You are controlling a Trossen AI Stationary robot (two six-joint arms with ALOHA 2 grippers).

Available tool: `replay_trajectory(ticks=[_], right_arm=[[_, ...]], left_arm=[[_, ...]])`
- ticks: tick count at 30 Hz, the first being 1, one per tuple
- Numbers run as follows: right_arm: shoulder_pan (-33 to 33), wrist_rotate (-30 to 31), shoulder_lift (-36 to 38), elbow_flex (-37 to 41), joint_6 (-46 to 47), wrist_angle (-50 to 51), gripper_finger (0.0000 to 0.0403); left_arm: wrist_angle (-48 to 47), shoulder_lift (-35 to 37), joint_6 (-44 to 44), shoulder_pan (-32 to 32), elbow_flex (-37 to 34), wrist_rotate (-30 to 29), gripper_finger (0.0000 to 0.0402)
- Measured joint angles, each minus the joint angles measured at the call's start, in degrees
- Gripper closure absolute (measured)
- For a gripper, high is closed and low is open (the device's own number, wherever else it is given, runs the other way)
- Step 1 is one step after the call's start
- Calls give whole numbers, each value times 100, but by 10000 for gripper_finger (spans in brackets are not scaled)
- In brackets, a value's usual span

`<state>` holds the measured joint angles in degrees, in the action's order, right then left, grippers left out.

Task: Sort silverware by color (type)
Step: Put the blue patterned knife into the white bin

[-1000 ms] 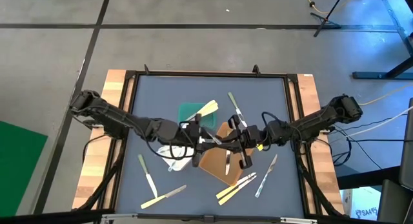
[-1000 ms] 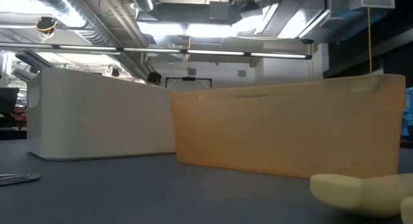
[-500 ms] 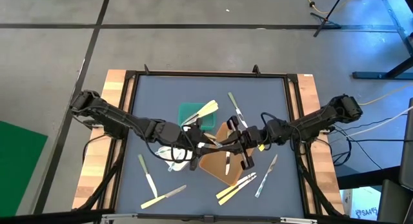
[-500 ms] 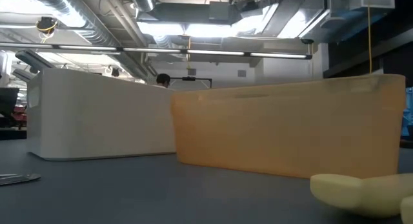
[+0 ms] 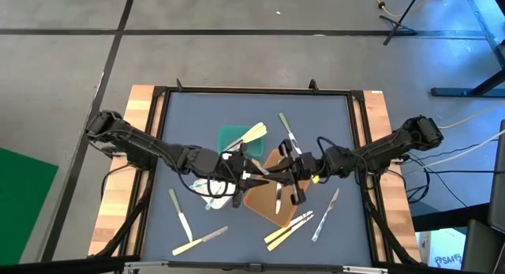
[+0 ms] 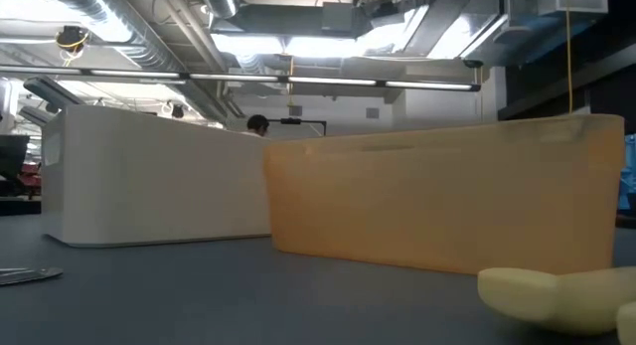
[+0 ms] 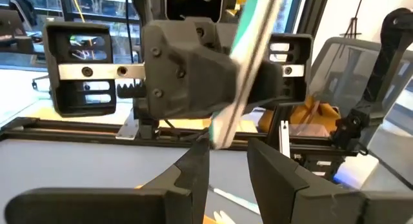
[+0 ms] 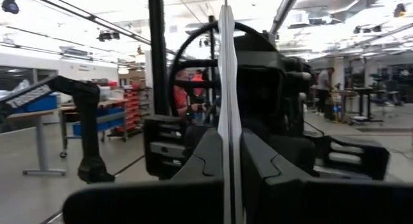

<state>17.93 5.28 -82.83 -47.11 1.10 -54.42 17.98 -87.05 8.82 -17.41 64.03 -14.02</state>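
Both arms meet above the middle of the table. Between them stands one piece of silverware, a utensil (image 7: 248, 50) with an olive-green handle and a white end. In the left wrist view it slants upward. My left gripper (image 7: 229, 153) (image 5: 254, 174) is part open around its white lower end. My right gripper (image 8: 229, 153) (image 5: 276, 173) faces the left one and is shut on the same utensil (image 8: 227, 69), which shows edge-on there. More silverware lies on the mat: cream pieces (image 5: 288, 227), a green-handled one (image 5: 181, 215) and a translucent one (image 5: 325, 215). My left gripper has the utensil's white lower end (image 7: 219, 137) between its two fingertips, only at their free ends. It lies against one finger (image 7: 201, 161); contact with the other is not plain. The fingers come level from the table's left. The utensil is lifted clear and tilted. My right gripper pinches the utensil (image 8: 227, 121) between its two fingers, coming from the table's right and pointing slightly upward. The utensil stands up out of the fingers, across them, clear of the table. The fingers hide which part of it they are on.
A green tray (image 5: 230, 136) with cream utensils (image 5: 252, 133) lies at the centre back. A brown tray (image 5: 264, 203) (image 6: 447, 201) sits under the grippers. A white tray (image 6: 149, 176) lies under the left arm. Loose utensils lie along the near edge (image 5: 201, 241) and one at the back (image 5: 288, 132).
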Motion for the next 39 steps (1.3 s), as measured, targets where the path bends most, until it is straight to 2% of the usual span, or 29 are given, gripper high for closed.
replay_trajectory(ticks=[33, 39], right_arm=[[4, 173, 7, 4, 2, 154, 397], [4, 192, 11, 2, 1, 198, 398]], left_arm=[[563, -205, -38, 141, -4, -190, 303], [625, -216, -39, 144, -9, -162, 322]])
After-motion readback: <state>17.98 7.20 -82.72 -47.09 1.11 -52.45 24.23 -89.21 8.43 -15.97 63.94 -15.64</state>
